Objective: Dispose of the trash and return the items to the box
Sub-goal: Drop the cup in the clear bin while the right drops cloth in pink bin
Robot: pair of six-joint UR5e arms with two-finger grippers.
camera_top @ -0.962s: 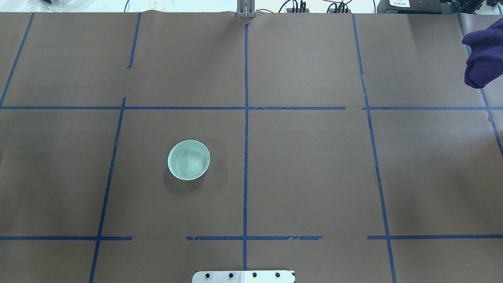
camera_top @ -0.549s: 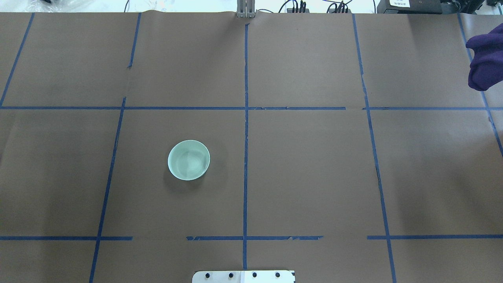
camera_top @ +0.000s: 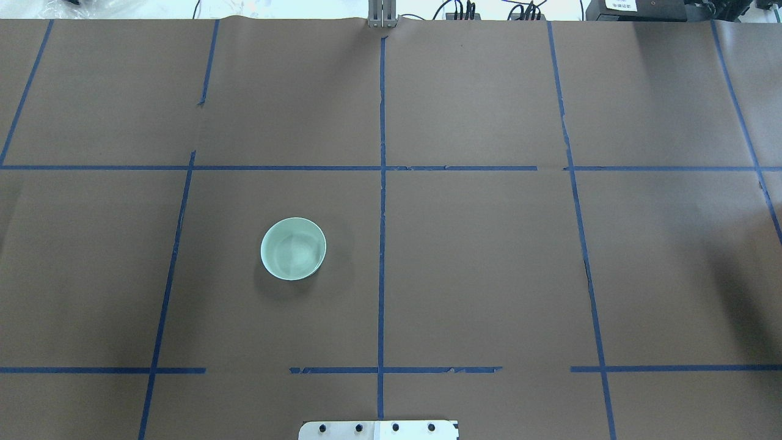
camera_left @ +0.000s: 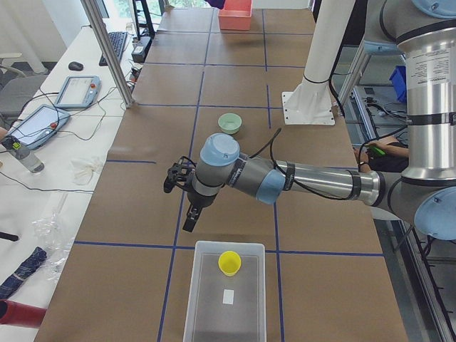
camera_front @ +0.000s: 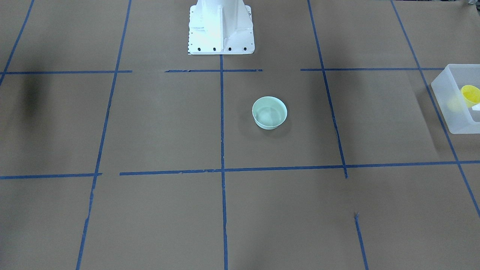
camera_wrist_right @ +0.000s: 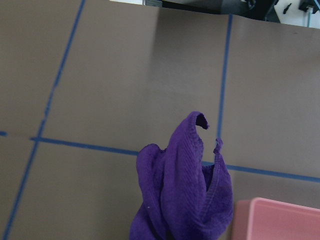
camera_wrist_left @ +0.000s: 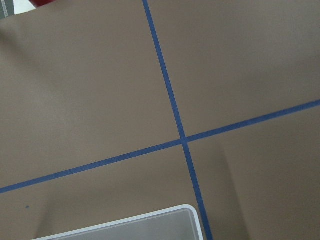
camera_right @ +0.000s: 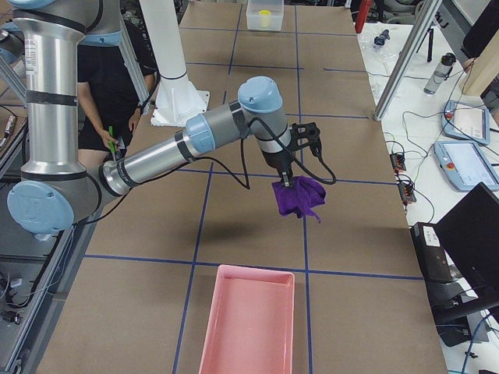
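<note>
Meanwhile the mint-green bowl [camera_top: 293, 249] stands alone on the table [camera_top: 489, 275], well apart from the box [camera_left: 206, 306] holding the yellow cup [camera_left: 229, 262], the left gripper [camera_left: 189, 226] hangs near that box, and the purple cloth [camera_right: 300, 199] seemingly dangles from the right gripper [camera_right: 285, 183], the left one's jaws wide open and the right one's closed on the cloth.

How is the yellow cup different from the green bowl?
The cup is bright yellow; the bowl is pale green. The cup sits inside the box; the bowl stands out on the table, far from the box. The bowl looks wider and shallower than the cup. Both are round, open at the top and look empty.
</note>
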